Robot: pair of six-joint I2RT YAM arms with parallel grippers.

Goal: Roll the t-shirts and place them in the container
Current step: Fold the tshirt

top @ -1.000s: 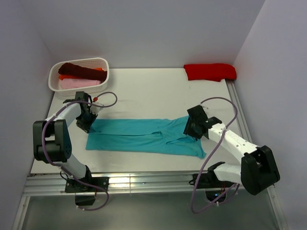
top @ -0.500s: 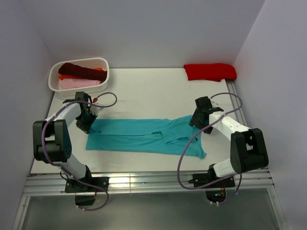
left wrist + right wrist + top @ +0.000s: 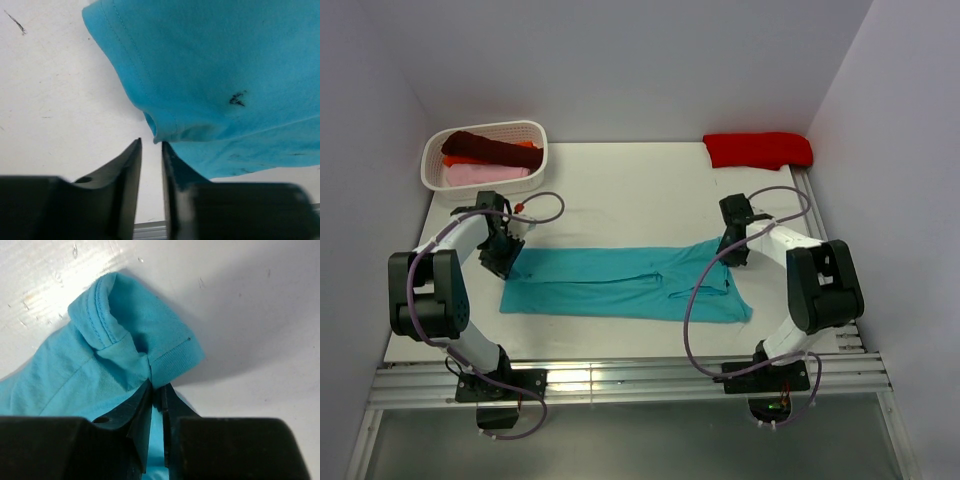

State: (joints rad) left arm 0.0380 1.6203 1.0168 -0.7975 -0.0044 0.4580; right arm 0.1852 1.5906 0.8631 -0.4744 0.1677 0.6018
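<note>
- Top external view: the teal t-shirt [image 3: 610, 285] lies as a long flat band across the near half of the worktop [image 3: 640, 190], apparently still being straightened, not yet rolled
- right gripper [image 3: 156, 390]: jaws pinching a fold at the band's far right corner
- left gripper [image 3: 151, 145]: jaws narrowly apart, the hem just off the tips
- Next: probably both grip one end
- A second ago the right gripper sat higher over the band

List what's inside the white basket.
In the basket lie a maroon t-shirt, an orange t-shirt and a pink t-shirt; whatever sits beneath them is covered.
</note>
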